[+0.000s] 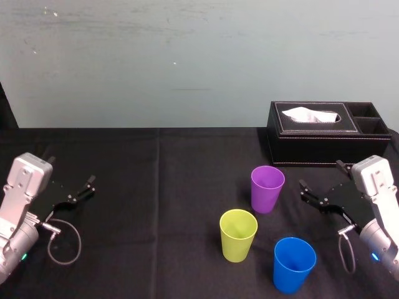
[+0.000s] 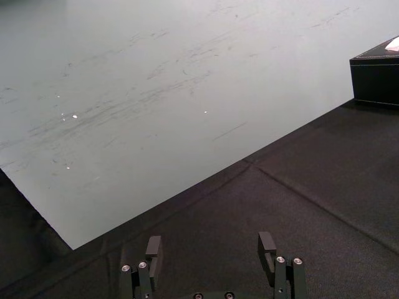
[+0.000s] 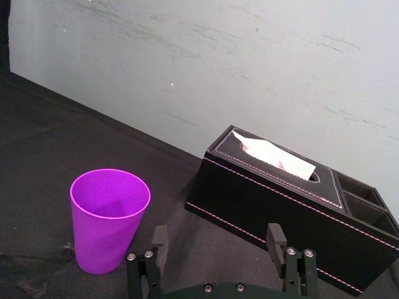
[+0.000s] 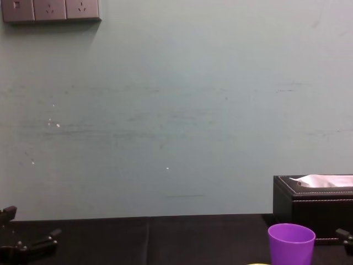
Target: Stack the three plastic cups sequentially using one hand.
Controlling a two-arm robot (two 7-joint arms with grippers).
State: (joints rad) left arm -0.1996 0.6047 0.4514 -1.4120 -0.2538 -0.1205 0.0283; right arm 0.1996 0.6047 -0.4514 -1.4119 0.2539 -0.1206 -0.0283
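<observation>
— Head view: purple cup (image 1: 267, 188), yellow-green cup (image 1: 238, 234) and blue cup (image 1: 293, 263) stand apart, right side of the table (image 1: 156, 187).
— Wrist views: left gripper (image 2: 210, 244) and right gripper (image 3: 217, 232) gape wide; a white tissue (image 3: 274, 152) sits in the tissue box (image 3: 274, 199).

Soft, even light on all four feeds, and it seems to come from overhead. I read the wall (image 4: 176, 110) as flat and bright, with its scuffs easy to pick out. The black cloth (image 1: 156, 187) soaks up the light, so its folds barely register. The purple cup (image 3: 109, 218) is vividly lit, with a shaded patch inside. The tissue (image 1: 310, 115) is my brightest spot, near blown out. The tissue box (image 3: 274, 193) lid shows a faint sheen.
</observation>
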